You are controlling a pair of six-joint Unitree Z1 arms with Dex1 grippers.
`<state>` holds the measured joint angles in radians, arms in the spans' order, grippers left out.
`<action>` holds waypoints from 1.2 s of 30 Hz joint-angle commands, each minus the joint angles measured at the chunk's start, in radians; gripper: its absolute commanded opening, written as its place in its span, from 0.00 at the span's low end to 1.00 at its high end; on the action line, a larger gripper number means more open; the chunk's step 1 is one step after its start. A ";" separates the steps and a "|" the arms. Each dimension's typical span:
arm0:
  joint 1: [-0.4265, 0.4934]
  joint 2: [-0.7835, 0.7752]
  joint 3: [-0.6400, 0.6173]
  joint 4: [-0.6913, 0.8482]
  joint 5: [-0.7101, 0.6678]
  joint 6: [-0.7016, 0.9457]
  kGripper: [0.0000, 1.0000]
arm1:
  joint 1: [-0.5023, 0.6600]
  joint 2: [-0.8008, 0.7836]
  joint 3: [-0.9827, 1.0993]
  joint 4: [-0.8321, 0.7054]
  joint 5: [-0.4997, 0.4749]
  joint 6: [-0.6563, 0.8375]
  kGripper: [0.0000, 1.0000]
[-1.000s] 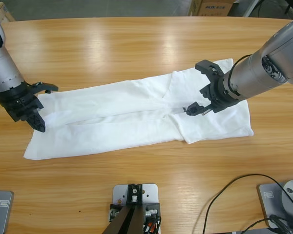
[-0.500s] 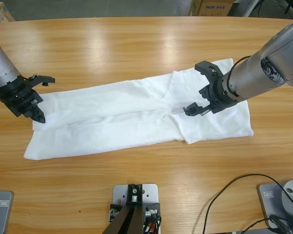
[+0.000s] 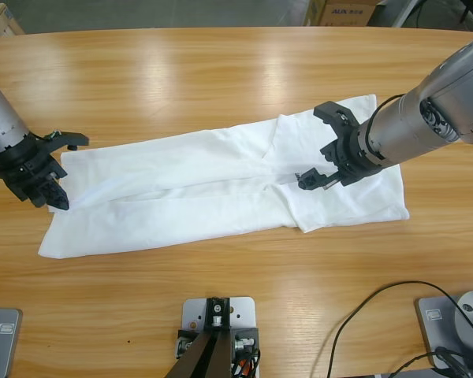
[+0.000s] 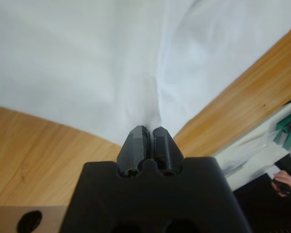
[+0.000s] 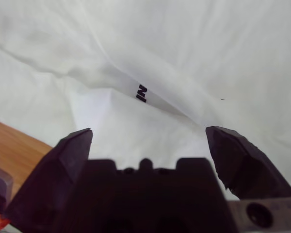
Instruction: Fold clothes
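My left fingers [image 4: 148, 141] were pressed together on a pinch of the white T-shirt [image 3: 221, 185], the cloth gathering into a ridge that ran away from the tips. In the high view that left gripper [image 3: 51, 193] sat at the shirt's far left end, just where the fabric met bare wood. My right fingers [image 5: 77, 145] were spread wide and held nothing; the right gripper [image 3: 315, 173] hovered over the shirt's right part, beside the flap where a bit of dark lettering [image 5: 142, 93] showed.

The T-shirt lay stretched long across the middle of the bench [image 3: 221, 79], already narrowed into a band, with its wider right end turned over on itself.

As I judged it, the step in hand was pulling the left end outward to straighten it. To do it well I needed to keep the left pinch firm, lift only a little, and draw it straight out along the band's length so the sides stayed lined up. The right fingers should come down on both layers of the loose flap, not just the top one, before any pull. Dragging the cloth askew would likely bunch it and undo the long folds.

Beyond the bench edge in the left wrist view, a person's hand [image 4: 283, 180] showed.
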<state>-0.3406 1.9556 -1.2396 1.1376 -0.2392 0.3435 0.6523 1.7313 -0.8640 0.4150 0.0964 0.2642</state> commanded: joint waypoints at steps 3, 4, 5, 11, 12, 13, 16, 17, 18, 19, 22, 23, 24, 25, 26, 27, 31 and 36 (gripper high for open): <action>-0.115 0.107 0.022 0.031 0.063 0.037 0.00 | 0.013 0.008 0.039 -0.013 0.013 0.012 0.95; -0.113 0.109 0.025 0.034 0.076 0.037 0.00 | 0.013 0.009 0.040 -0.013 0.013 0.012 0.95; -0.113 0.108 0.027 0.037 0.086 0.037 0.00 | 0.013 0.012 0.041 -0.014 0.013 0.012 0.95; -0.111 0.103 0.046 0.050 0.163 0.025 0.00 | 0.013 0.024 0.040 -0.024 0.011 0.012 0.95; -0.110 0.103 0.051 0.050 0.173 0.025 0.00 | 0.013 0.020 0.040 -0.024 0.010 0.012 0.95; -0.110 0.104 0.056 0.050 0.181 0.024 0.00 | 0.013 0.016 0.040 -0.023 0.009 0.012 0.95; -0.113 0.115 0.057 0.050 0.189 0.023 0.00 | 0.013 0.006 0.045 -0.020 0.005 0.012 0.95; -0.118 0.122 0.055 0.050 0.189 0.025 0.00 | 0.013 0.004 0.048 -0.019 0.003 0.012 0.95; -0.122 0.131 0.055 0.050 0.189 0.025 0.00 | 0.013 0.002 0.051 -0.019 0.003 0.012 0.95; -0.127 0.138 0.055 0.050 0.188 0.027 0.00 | 0.013 0.000 0.054 -0.019 0.003 0.012 0.95; -0.133 0.142 0.049 0.050 0.187 0.023 0.01 | 0.013 -0.008 0.064 -0.018 0.002 0.012 0.95; -0.132 0.137 0.046 0.050 0.185 0.024 0.24 | 0.013 -0.012 0.065 -0.018 0.002 0.013 0.95; -0.130 0.126 0.043 0.048 0.173 0.026 0.62 | 0.013 -0.016 0.065 -0.016 0.001 0.012 0.95; -0.128 0.104 0.040 0.048 0.153 0.029 0.87 | 0.013 -0.019 0.065 -0.016 0.001 0.012 0.95; -0.123 0.077 0.040 0.049 0.140 0.032 0.94 | 0.013 -0.025 0.065 -0.014 -0.002 0.012 0.95; -0.117 0.043 0.042 0.050 0.136 0.032 0.94 | 0.013 -0.030 0.064 -0.012 -0.006 0.013 0.95; -0.109 -0.099 0.061 0.062 0.105 0.007 0.96 | 0.013 -0.072 0.047 -0.007 -0.025 0.013 0.95; -0.112 -0.134 0.065 0.062 0.081 -0.016 0.96 | 0.013 -0.100 -0.057 0.030 -0.147 0.020 0.95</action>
<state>-0.4581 1.8935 -1.2011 1.1867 -0.1208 0.3564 0.6524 1.6894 -0.8330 0.4028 0.0769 0.2687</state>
